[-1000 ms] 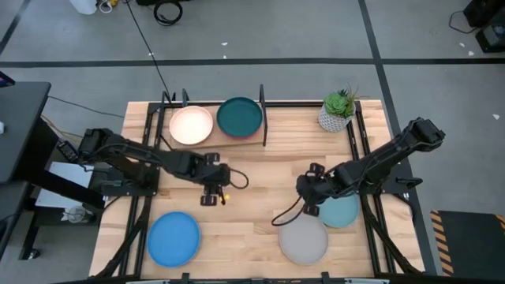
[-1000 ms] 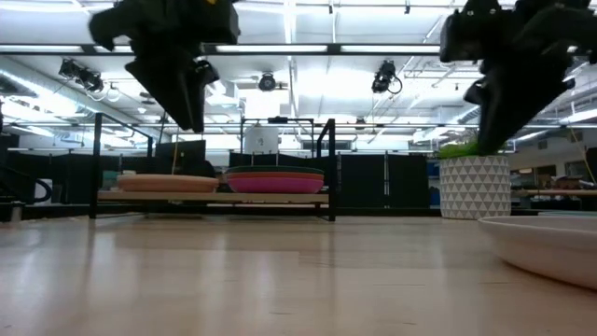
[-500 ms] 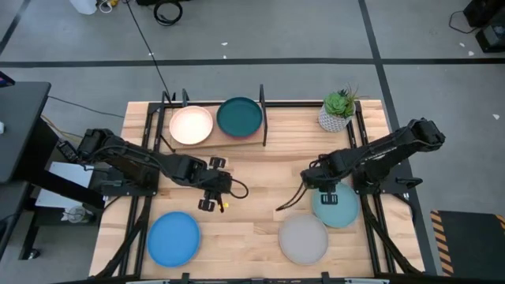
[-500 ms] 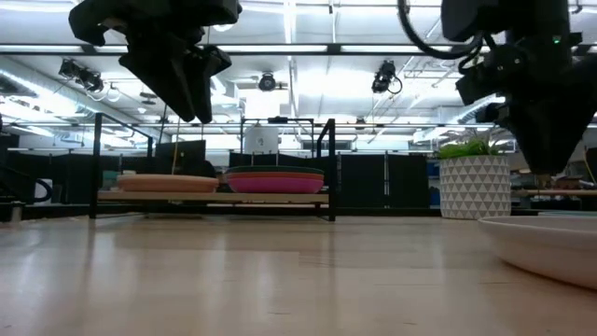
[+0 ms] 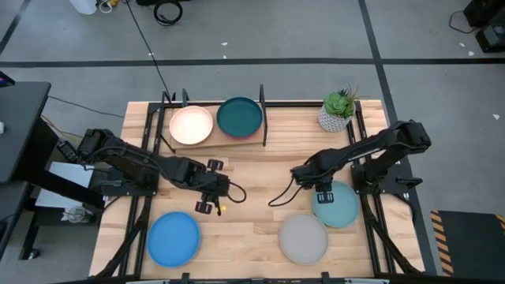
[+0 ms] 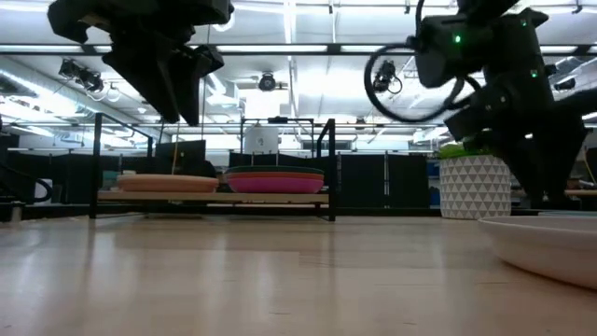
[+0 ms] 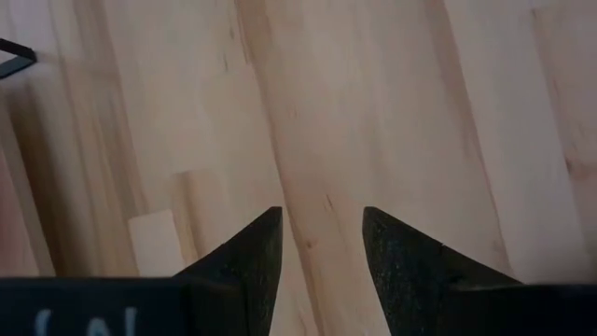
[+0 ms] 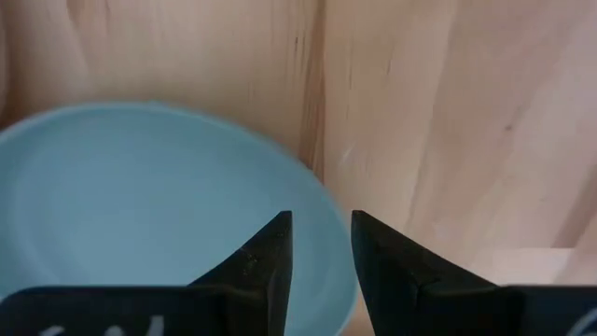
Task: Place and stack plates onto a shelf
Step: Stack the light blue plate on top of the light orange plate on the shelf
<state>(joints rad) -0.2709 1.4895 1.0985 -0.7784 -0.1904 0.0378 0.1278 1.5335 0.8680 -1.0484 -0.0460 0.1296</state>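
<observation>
Right hand (image 5: 323,189) released, fingers slightly apart over pale teal plate (image 5: 338,206) edge, left hand (image 5: 207,207) released above bare table (image 5: 252,173), cream plate (image 5: 192,125) and dark teal plate (image 5: 239,117) on shelf (image 5: 211,140), blue plate (image 5: 173,238), grey plate (image 5: 304,240) on table

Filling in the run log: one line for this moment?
left gripper: open, above bare table | right gripper: open, over pale teal plate | shelf: holds plates

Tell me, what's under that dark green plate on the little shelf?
The low view shows a terracotta plate and a magenta plate under the dark teal plate; anything deeper is hidden.
</observation>
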